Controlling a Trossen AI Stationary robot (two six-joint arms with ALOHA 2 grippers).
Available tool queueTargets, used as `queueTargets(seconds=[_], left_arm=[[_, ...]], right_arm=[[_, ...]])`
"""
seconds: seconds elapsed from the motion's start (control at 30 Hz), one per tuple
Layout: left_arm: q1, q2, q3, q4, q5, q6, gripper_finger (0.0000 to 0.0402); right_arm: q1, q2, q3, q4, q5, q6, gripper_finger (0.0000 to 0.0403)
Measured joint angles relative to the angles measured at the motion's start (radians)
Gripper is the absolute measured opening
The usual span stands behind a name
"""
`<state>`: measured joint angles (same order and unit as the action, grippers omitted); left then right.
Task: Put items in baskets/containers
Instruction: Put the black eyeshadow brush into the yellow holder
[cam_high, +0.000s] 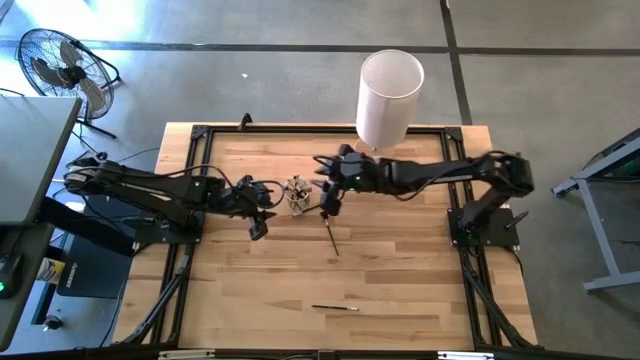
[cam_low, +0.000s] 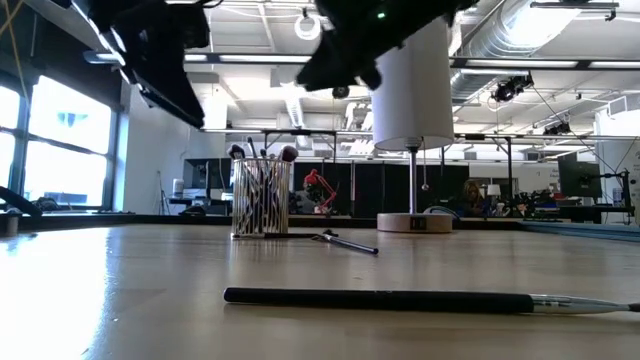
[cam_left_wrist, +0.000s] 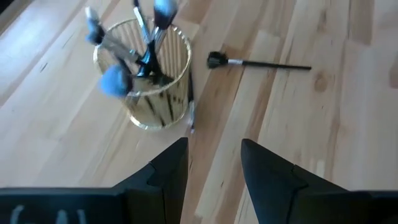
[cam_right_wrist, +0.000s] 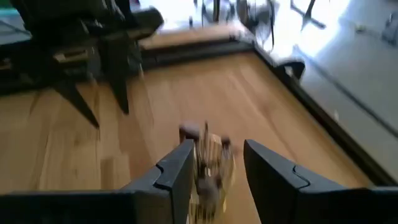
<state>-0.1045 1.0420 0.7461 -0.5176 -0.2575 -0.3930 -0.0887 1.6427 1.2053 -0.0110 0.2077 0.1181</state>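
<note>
While most brushes already stand bristles-up in the glass cup (cam_high: 297, 194) mid-counter, three lie loose on the wooden counter (cam_high: 400, 270), a thin one right against the cup's base. A second, dark brush (cam_high: 330, 236) lies just beside the cup on the right arm's side, its long axis running from near the cup toward the counter's near edge. The third brush (cam_high: 334, 308) lies well apart, near the front edge, long axis roughly crosswise.

Right hand (cam_high: 331, 200) hovers betw. cup and the second brush's upper end, so it's the closer arm for that pick (my read). Its fingers are spread, holding nothing, w/ the cup seen between them in the right wrist view. Left hand (cam_left_wrist: 214, 162) sits just on the cup's other side, fingers also apart and empty.

Left wrist view shows the second brush's bristle head pointing at the cup, which the high view can't resolve. Low view shows the far brush (cam_low: 400, 298) flat in front and the cup (cam_low: 261, 197) behind it, beside the white cylinder (cam_low: 411, 85).
</note>
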Motion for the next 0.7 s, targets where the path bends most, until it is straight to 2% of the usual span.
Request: queueTargets(seconds=[0.2,0.33,0.47,0.7], left_arm=[[-0.001,0.087,0.001,0.038,0.001,0.004,0.0148],[-0.001,0.178,0.000,0.088,0.004,0.005,0.0148],[-0.001,0.264,0.000,0.115,0.006,0.004,0.0148],[-0.001,0.391,0.000,0.136,-0.107,-0.051,0.0147]], right_arm=[[0.008,-0.129,-0.007,-0.456,0.002,0.176,0.0115],[0.045,-0.184,-0.071,-0.650,0.024,0.261,0.0097],[0.105,-0.245,-0.194,-0.644,0.064,0.332,0.0079],[0.199,-0.331,-0.417,-0.443,0.073,0.411,0.0055]])
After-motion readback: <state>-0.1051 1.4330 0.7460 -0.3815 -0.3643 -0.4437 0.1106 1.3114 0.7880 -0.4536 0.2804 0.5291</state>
